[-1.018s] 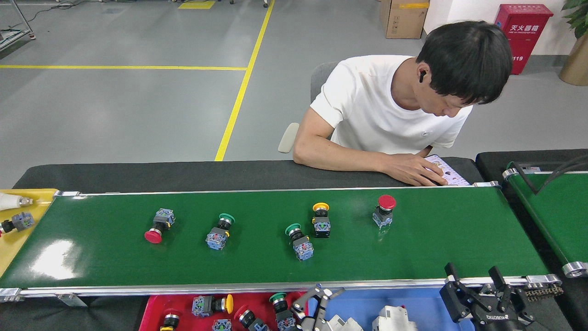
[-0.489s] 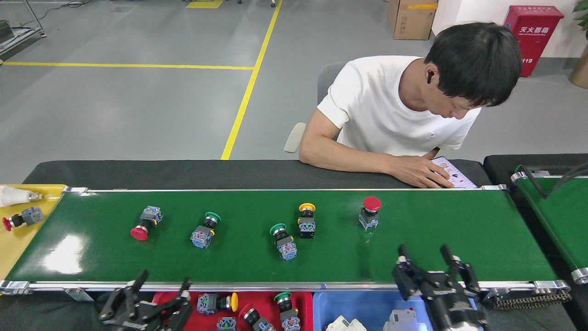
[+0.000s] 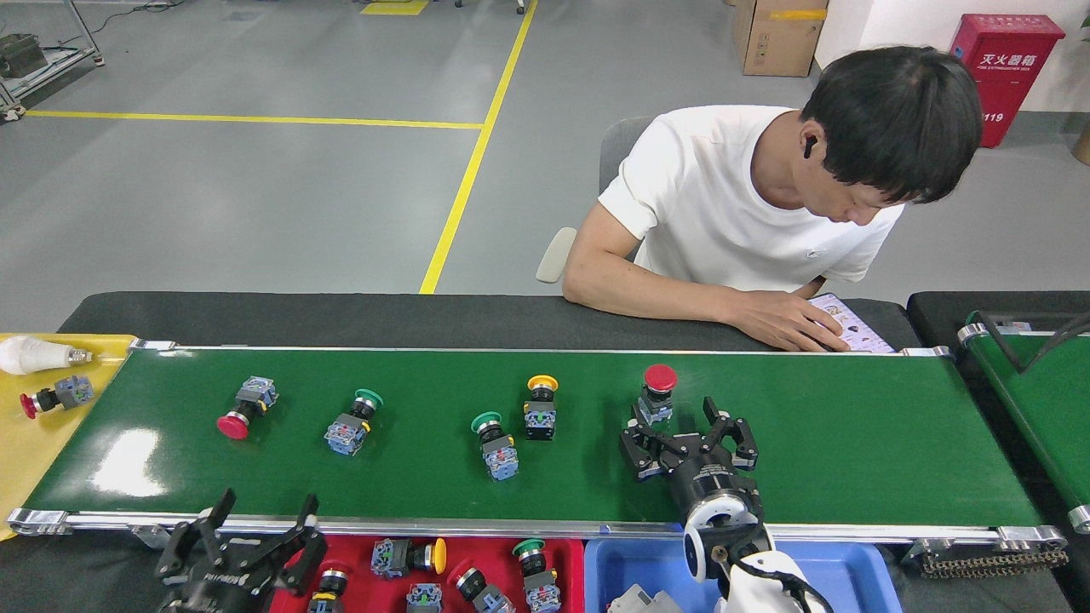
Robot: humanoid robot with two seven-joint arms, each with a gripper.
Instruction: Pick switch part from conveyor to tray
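Several switch parts lie on the dark-green conveyor (image 3: 851,443): a red one lying on its side (image 3: 242,407), a green one (image 3: 351,422), another green one (image 3: 494,443), a yellow one (image 3: 540,407) and an upright red-capped one (image 3: 656,393). My right gripper (image 3: 685,432) is open over the belt, just in front of and slightly right of that upright red switch, its fingers spread wide and holding nothing. My left gripper (image 3: 258,515) is open at the belt's near rail, bottom left. The red tray (image 3: 570,558) below the rail holds several switch parts.
A person in a white shirt sits across the belt, a hand (image 3: 788,323) resting on a card at the far edge. A blue bin (image 3: 647,566) sits right of the red tray. A yellow tray (image 3: 34,443) at left holds a bulb and a switch. A second green belt (image 3: 1035,400) stands at right.
My right gripper has moved from the near rail out over the belt toward the upright red switch. The left gripper moved to bottom left. The switches have drifted left.
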